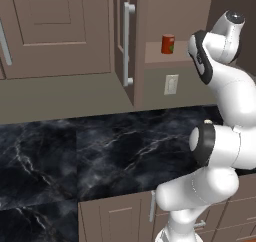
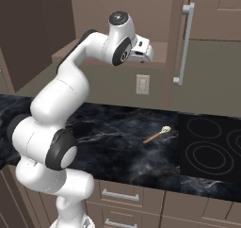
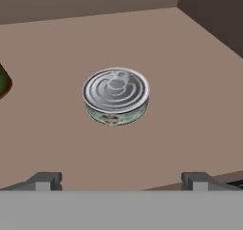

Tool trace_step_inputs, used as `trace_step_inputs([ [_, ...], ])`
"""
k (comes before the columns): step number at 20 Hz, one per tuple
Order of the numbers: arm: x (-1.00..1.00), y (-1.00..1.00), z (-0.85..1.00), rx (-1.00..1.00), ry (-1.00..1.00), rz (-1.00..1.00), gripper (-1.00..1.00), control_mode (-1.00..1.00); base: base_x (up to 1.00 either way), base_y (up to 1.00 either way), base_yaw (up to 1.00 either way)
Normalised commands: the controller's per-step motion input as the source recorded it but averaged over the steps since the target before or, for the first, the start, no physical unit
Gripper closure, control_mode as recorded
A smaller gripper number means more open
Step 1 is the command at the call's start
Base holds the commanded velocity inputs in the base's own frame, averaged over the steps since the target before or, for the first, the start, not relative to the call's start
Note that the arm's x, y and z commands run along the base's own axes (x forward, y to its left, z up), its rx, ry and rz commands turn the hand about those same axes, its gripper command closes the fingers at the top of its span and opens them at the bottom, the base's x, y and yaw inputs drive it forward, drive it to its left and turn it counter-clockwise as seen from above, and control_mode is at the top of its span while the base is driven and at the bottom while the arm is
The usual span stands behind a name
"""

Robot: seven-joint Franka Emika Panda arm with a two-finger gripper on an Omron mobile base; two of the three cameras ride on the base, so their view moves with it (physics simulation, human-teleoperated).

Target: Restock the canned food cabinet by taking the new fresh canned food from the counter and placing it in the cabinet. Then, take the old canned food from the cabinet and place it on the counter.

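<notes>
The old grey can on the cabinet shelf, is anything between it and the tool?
Nothing visible. In the hand view the old canned food sits alone on bare shelf, centred ahead of the open tool. The red can stands off to the side.

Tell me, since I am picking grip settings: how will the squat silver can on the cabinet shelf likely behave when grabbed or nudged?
The old canned food looks like rigid metal, so it should not deform. Being low and wide, standing flat on the shelf, it will probably slide rather than tip. Its smooth round side may slip in the open gripper unless centred.
</notes>
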Motion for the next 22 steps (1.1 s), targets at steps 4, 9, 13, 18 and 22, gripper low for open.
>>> trace_step_inputs([
  [4,0.34,0.03,0.00,0.00,0.00,0.00,-1.00,-1.00,0.00,0.00,0.00],
  [9,0.33,0.02,0.00,0.00,0.00,0.00,-1.00,-1.00,0.00,0.00,0.00],
  [13,0.34,0.04,-0.02,0.00,0.00,0.00,-1.00,-1.00,0.00,0.00,0.00],
  [18,0.28,0.00,-0.17,0.00,0.00,0.00,-1.00,-1.00,0.00,0.00,0.00],
  [22,0.14,0.00,-0.20,0.00,0.00,0.00,-1.00,-1.00,0.00,0.00,0.00],
])
